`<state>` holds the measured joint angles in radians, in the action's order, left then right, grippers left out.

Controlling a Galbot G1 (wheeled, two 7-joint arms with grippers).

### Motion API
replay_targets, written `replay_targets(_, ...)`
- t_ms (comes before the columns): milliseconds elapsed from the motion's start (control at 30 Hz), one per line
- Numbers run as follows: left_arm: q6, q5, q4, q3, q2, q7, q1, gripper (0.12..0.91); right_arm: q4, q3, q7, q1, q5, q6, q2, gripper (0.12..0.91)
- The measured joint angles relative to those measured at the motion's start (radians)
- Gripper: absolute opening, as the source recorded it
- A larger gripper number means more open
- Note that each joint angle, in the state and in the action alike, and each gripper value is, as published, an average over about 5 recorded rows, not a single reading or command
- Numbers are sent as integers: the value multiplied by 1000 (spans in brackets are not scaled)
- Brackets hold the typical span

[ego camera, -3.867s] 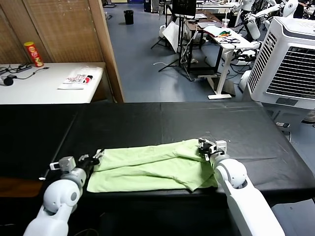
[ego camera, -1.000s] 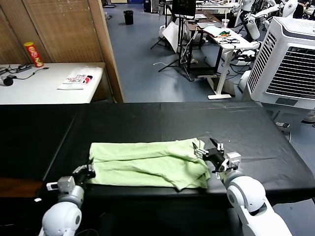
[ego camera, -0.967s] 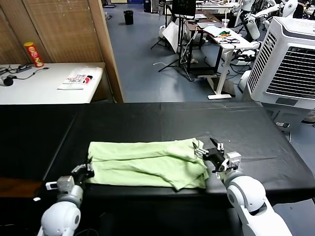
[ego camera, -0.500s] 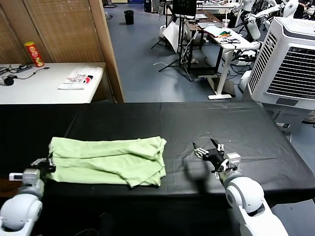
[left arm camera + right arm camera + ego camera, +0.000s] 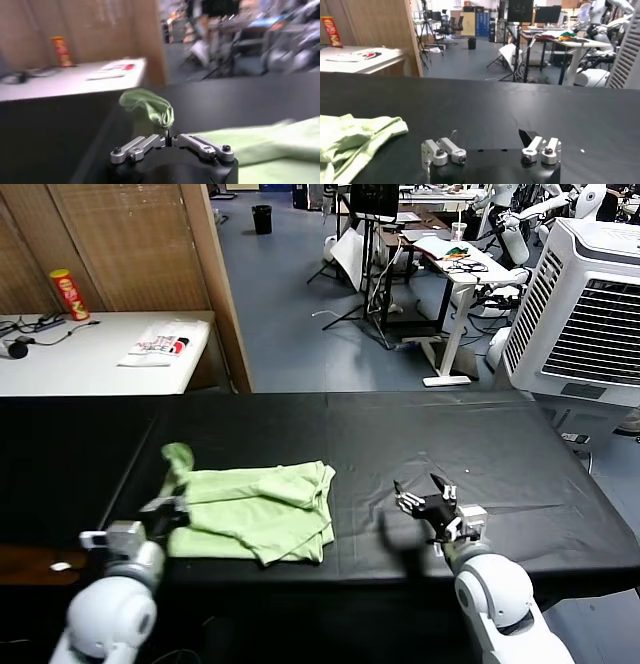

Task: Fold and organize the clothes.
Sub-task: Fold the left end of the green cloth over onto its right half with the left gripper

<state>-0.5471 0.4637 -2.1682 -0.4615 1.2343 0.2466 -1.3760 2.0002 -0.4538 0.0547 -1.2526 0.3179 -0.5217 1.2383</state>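
Note:
The clothes are one pale green T-shirt (image 5: 262, 507) lying bunched on the black table (image 5: 400, 434), left of the middle. My left gripper (image 5: 166, 510) is at the shirt's left edge, shut on a corner of it. That corner (image 5: 178, 456) stands up above the pile. In the left wrist view the pinched fabric (image 5: 149, 105) rises from the shut left gripper (image 5: 168, 139), and the rest of the shirt (image 5: 265, 145) lies beyond. My right gripper (image 5: 426, 502) is open over bare table, well right of the shirt. The right wrist view shows the right gripper (image 5: 490, 146) holding nothing, with the shirt (image 5: 355, 137) off to one side.
A white side table (image 5: 90, 354) at the back left carries a red can (image 5: 68, 292) and a packet. A wooden partition (image 5: 140, 244) stands behind the table, and a large white air cooler (image 5: 590, 304) stands at the right. The table's front edge runs just before both grippers.
Earlier the shirt reached to the right gripper. The left gripper dragged it leftwards, then came back rightwards, lifting the held corner over the pile. The right gripper has opened.

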Motion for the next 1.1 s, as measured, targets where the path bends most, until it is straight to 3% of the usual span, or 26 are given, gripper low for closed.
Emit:
replay_targets(333, -19, 2, 9, 210, 156, 32, 73, 146, 1, -17, -2, -18, -13, 3, 11, 798)
replay_targets(867, -4, -16, 69, 256, 229, 21, 91, 159, -5, 15, -23, -11, -32, 12, 26, 798)
replay_targets(967, -2, -10, 79, 260, 246, 17, 87, 262, -4, 24, -36, -7, -28, 23, 20, 798)
replay_targets(1100, -6, 33, 77, 258, 275, 21, 80, 479, -7, 45, -61, 4, -20, 38, 14, 798)
